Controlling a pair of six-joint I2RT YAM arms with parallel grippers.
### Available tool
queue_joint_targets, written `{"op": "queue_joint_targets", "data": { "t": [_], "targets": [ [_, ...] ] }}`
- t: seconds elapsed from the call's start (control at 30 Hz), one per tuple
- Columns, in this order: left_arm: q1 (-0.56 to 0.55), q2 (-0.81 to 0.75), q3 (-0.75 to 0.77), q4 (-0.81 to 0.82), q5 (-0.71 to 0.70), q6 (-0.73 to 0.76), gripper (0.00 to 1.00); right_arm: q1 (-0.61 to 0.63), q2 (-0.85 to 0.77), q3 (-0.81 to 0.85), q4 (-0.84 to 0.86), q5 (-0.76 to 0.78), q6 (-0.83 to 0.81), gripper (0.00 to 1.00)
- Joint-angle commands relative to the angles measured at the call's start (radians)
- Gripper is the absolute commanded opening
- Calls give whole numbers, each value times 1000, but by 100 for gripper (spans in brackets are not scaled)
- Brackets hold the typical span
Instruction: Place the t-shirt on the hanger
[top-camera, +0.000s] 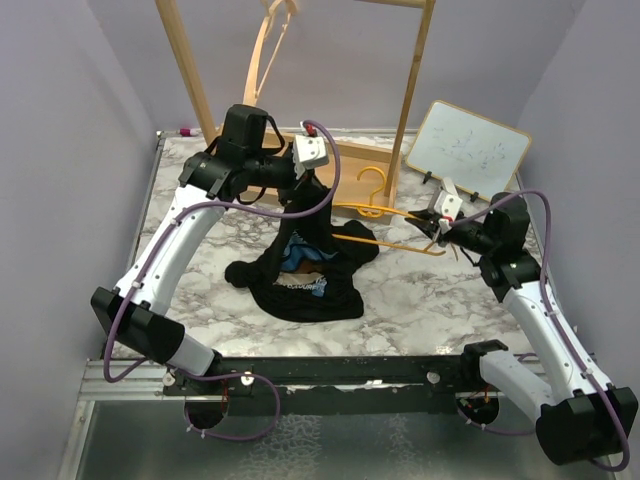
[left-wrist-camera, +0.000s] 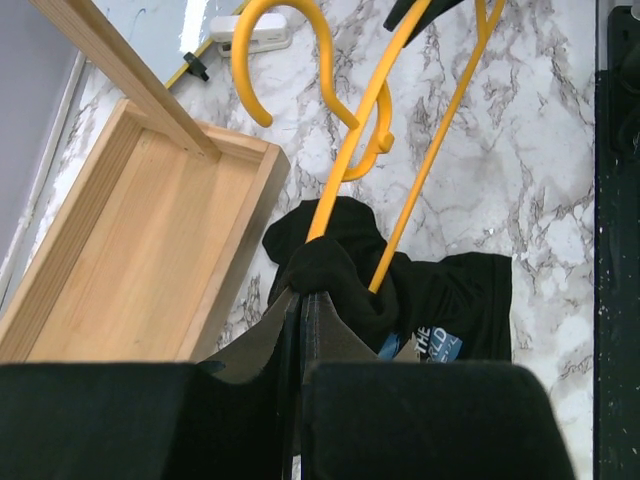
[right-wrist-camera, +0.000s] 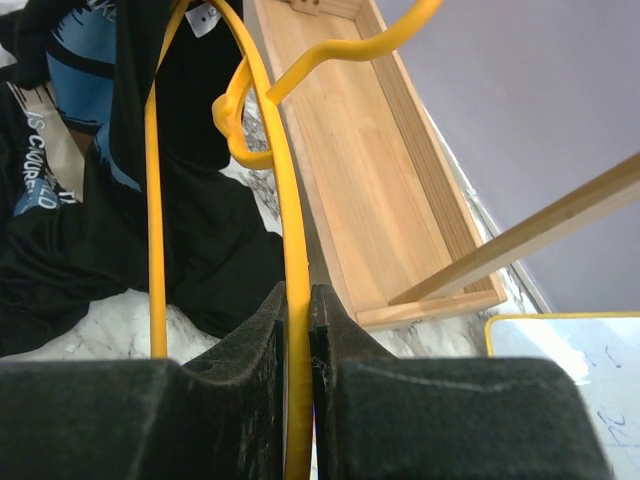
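Observation:
The black t-shirt (top-camera: 305, 275) with its blue and white print hangs from my left gripper (top-camera: 303, 182), which is shut on a bunch of its cloth (left-wrist-camera: 325, 270) and holds it up over the table's middle. The lower part lies crumpled on the marble. The yellow-orange hanger (top-camera: 385, 215) lies nearly level, its left end inside the shirt. My right gripper (top-camera: 437, 222) is shut on the hanger's right arm (right-wrist-camera: 292, 250). The hook (left-wrist-camera: 285, 45) shows in the left wrist view, and the shirt (right-wrist-camera: 90, 190) in the right wrist view.
A wooden rack with a tray base (top-camera: 355, 160) stands at the back, with a pale wooden hanger (top-camera: 265, 50) on its rail. A small whiteboard (top-camera: 467, 148) leans at the back right. Purple walls close both sides. A black rail (top-camera: 330, 372) runs along the near edge.

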Motion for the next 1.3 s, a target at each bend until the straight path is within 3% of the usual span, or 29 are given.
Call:
{"op": "queue_joint_targets", "data": {
  "t": [0.0,0.2,0.47,0.93,1.27],
  "targets": [
    [-4,-55,-5,-31,45,46,0,5,-16,6,30,72,-9,1],
    [-4,-38,-21,-38,24,90,0,5,-32,3,41,-118,5,1],
    [-2,-22,-36,-45,-16,128,0,5,-74,16,19,-198,2,1],
    [-45,-1,13,-20,102,-4,0,4,-40,25,57,-182,22,1],
    [-94,17,35,9,109,-49,0,5,-46,-9,60,-202,38,1]
  ]
}}
